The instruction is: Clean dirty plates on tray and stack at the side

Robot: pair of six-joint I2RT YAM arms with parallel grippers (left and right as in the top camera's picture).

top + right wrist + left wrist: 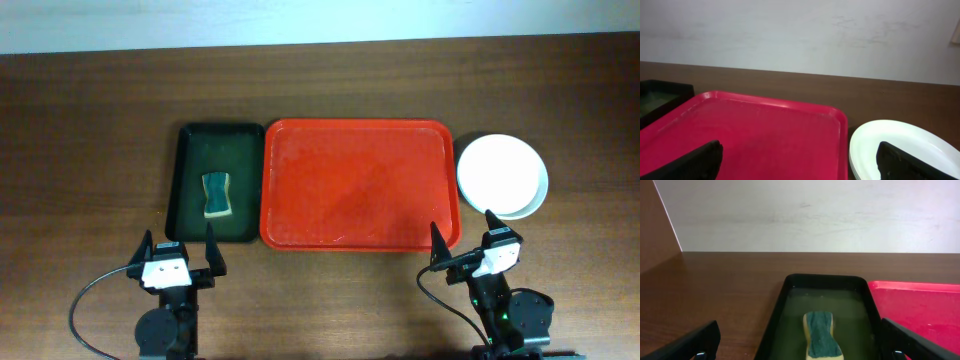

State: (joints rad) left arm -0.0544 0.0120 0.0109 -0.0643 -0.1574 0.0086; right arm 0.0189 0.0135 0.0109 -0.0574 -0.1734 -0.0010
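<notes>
The left gripper (178, 245) and right gripper (461, 235) stand released and empty, likely because nothing is left to wipe. Just ahead of the right one lies the large red rectangular plastic tray (360, 190), bare. Slightly farther, to that gripper's right, the round shallow plates (500, 172) sit stacked, white uppermost, beside the tray.

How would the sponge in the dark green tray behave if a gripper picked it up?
The sponge looks soft, so it would probably squash under a grip rather than slip. It lies on what seems to be the dry floor of the dark green tray, so it is likely not soaked, lighter than when wet, and unlikely to drip.
</notes>
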